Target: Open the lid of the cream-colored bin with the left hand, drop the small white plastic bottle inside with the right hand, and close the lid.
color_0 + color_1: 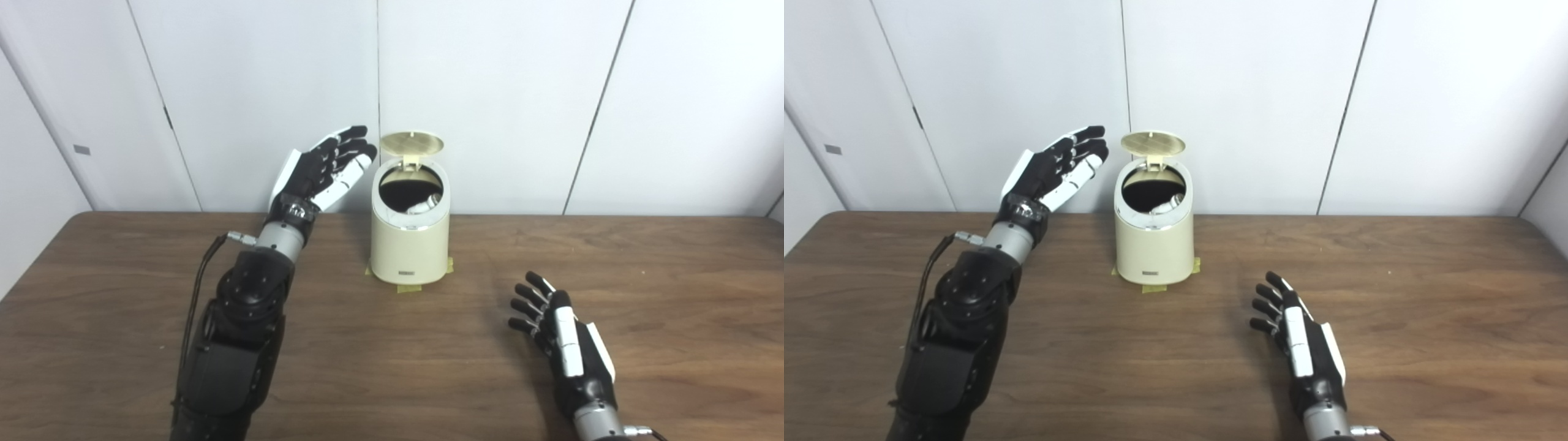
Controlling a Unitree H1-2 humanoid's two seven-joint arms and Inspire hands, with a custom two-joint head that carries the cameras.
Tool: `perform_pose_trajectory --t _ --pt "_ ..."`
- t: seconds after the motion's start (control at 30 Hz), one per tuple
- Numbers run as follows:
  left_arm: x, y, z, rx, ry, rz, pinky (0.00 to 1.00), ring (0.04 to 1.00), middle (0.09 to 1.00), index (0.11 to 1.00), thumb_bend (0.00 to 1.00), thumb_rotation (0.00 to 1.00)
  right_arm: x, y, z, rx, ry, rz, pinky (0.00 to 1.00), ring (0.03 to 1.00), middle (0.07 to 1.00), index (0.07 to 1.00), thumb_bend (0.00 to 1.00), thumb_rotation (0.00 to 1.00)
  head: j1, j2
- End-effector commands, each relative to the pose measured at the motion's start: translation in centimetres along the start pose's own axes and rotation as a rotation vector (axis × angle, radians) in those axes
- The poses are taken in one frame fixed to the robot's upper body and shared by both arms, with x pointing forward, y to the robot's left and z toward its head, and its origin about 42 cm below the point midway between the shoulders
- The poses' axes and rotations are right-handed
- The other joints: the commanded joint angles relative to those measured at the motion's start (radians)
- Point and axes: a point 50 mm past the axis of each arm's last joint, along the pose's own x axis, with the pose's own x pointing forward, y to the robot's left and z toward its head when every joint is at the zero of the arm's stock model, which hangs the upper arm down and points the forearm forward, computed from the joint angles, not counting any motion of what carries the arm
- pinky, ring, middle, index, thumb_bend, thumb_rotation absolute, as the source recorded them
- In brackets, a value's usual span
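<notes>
The cream-colored bin [409,248] stands at the back middle of the table, held down by tape. Its round lid [411,144] stands upright, open. The small white plastic bottle [425,204] lies inside the bin's dark opening, partly hidden by the rim. My left hand [323,168] is open and raised just left of the lid, fingers stretched toward it, not touching. My right hand [560,331] is open and empty, low over the table to the front right of the bin.
The brown wooden table [674,294] runs the full width, with white wall panels [502,92] right behind the bin. Yellow tape tabs [405,288] stick out at the bin's base.
</notes>
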Motion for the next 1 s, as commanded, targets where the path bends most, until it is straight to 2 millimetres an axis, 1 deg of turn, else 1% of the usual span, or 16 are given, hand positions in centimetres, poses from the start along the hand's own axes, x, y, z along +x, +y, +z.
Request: perform_pose_trajectory --t 0.0,0.1,0.17,0.2,0.3,0.37,0.47,0.53,0.67,0.73,0.83,0.9,0.97 --pt "1.6 0.6 3.5 0.055 -0.136 0.003 0.83 0.876 0.883 0.894 0.52 0.62 0.7 0.4 1.7 -0.030 -0.102 0.027 0.76 0.821 0.857 0.875 0.58 1.00 0.001 0.001" --pt "2.4 0.3 3.7 0.099 -0.156 -0.006 0.86 0.905 0.898 0.905 0.52 0.62 0.8 0.7 2.0 -0.032 -0.108 0.045 0.76 0.812 0.856 0.884 0.59 1.00 0.004 -0.001" --pt "3.3 0.0 4.1 0.179 -0.181 -0.010 0.87 0.906 0.896 0.907 0.52 0.63 0.9 0.7 2.1 -0.044 -0.107 0.050 0.76 0.809 0.853 0.887 0.58 1.00 0.001 -0.005" --pt "3.6 -0.2 4.4 0.208 -0.189 -0.013 0.87 0.904 0.895 0.908 0.51 0.63 0.9 0.6 2.1 -0.050 -0.100 0.048 0.75 0.810 0.853 0.889 0.58 1.00 0.001 -0.005" --pt "4.4 -0.5 5.1 0.246 -0.201 -0.018 0.86 0.897 0.888 0.899 0.50 0.58 0.9 0.5 1.8 -0.061 -0.081 0.040 0.73 0.820 0.860 0.896 0.58 1.00 0.002 -0.009" --pt "4.8 -0.7 5.4 0.263 -0.198 -0.019 0.86 0.896 0.887 0.900 0.50 0.58 0.8 0.4 1.6 -0.066 -0.073 0.033 0.73 0.819 0.857 0.894 0.58 1.00 0.005 -0.012" --pt "5.3 -0.7 5.8 0.278 -0.192 -0.013 0.85 0.898 0.897 0.905 0.52 0.60 0.7 0.4 1.2 -0.071 -0.066 0.022 0.71 0.812 0.852 0.890 0.57 1.00 0.005 -0.014" --pt "5.5 -0.8 6.0 0.296 -0.192 -0.012 0.85 0.904 0.914 0.905 0.53 0.60 0.7 0.4 1.0 -0.068 -0.064 0.019 0.70 0.803 0.847 0.886 0.57 1.00 0.004 -0.017" --pt "5.9 -0.9 6.3 0.377 -0.196 -0.007 0.82 0.894 0.918 0.904 0.53 0.58 0.8 0.5 0.9 -0.064 -0.066 0.020 0.68 0.788 0.838 0.885 0.57 1.00 0.000 -0.018" --pt "6.1 -0.9 6.4 0.420 -0.198 -0.009 0.80 0.895 0.927 0.920 0.52 0.57 0.7 0.6 0.8 -0.060 -0.067 0.022 0.66 0.777 0.829 0.889 0.57 1.00 -0.002 -0.017" --pt "6.5 -1.0 6.4 0.534 -0.218 -0.018 0.82 0.909 0.936 0.924 0.52 0.58 0.6 0.6 0.8 -0.053 -0.068 0.023 0.65 0.766 0.819 0.886 0.56 1.00 -0.003 -0.016" --pt "6.8 -1.0 6.5 0.684 -0.248 -0.021 0.81 0.912 0.938 0.917 0.53 0.60 0.5 0.6 0.8 -0.050 -0.065 0.020 0.64 0.757 0.810 0.882 0.55 1.00 -0.003 -0.016" --pt "7.0 -1.1 6.5 0.855 -0.294 -0.029 0.78 0.891 0.903 0.890 0.54 0.62 0.4 0.6 0.7 -0.048 -0.060 0.018 0.63 0.744 0.795 0.873 0.55 1.00 -0.003 -0.016"
